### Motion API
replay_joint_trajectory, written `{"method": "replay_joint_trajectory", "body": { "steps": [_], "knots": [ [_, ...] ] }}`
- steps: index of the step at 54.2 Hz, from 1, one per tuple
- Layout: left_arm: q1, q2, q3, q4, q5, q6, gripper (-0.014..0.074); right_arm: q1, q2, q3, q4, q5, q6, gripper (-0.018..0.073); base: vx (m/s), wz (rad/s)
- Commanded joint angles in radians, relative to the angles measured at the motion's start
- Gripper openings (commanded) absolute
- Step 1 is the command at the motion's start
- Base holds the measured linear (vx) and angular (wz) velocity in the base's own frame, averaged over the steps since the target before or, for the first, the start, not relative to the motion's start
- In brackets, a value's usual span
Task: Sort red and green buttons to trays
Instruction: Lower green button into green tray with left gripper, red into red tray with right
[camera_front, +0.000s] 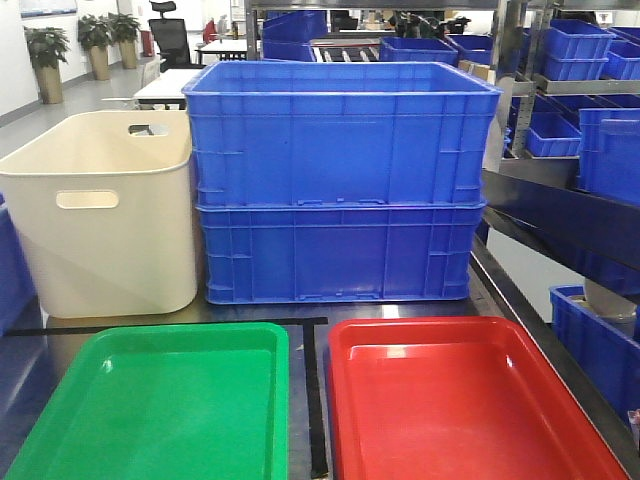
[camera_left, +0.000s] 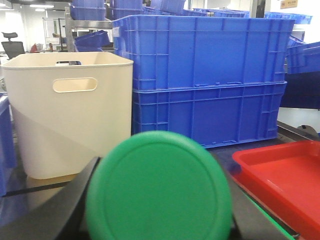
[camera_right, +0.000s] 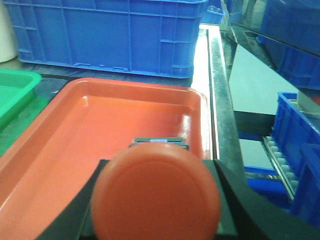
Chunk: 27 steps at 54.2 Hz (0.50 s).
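Observation:
In the left wrist view the green button (camera_left: 159, 192) fills the foreground, its round cap facing the camera. My left gripper (camera_left: 160, 205) is shut on it, with a dark finger (camera_left: 70, 207) on each side. The right wrist view shows the red button (camera_right: 156, 195) the same way. My right gripper (camera_right: 157, 205) is shut on it above the near end of the red tray (camera_right: 100, 125). The green tray (camera_front: 160, 410) and the red tray (camera_front: 470, 410) lie side by side at the table's front, both with nothing in them. Neither gripper shows in the front view.
Two stacked blue crates (camera_front: 340, 180) stand behind the trays, and a cream tub (camera_front: 100, 210) with handle slots stands at back left. A black tape line (camera_front: 314, 400) runs between the trays. A metal rail (camera_right: 220, 100) edges the table on the right, with blue bins (camera_front: 600, 340) beyond it.

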<state>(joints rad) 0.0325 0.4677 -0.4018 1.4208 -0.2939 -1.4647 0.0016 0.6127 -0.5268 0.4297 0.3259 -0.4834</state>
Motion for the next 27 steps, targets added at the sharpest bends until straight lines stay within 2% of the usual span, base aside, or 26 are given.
{"method": "replay_joint_trajectory", "body": {
  "steps": [1,27],
  "knots": [
    [-0.007,0.005,-0.029,-0.033,-0.008,-0.008,0.0000,-0.002,0.000,-0.034,0.010,-0.075,-0.011,-0.0009,0.06,-0.11],
    [-0.007,0.005,-0.029,-0.033,-0.008,-0.008,0.0000,-0.002,0.000,-0.034,0.011,-0.079,-0.011,-0.0009,0.02,-0.05]
  ]
}}
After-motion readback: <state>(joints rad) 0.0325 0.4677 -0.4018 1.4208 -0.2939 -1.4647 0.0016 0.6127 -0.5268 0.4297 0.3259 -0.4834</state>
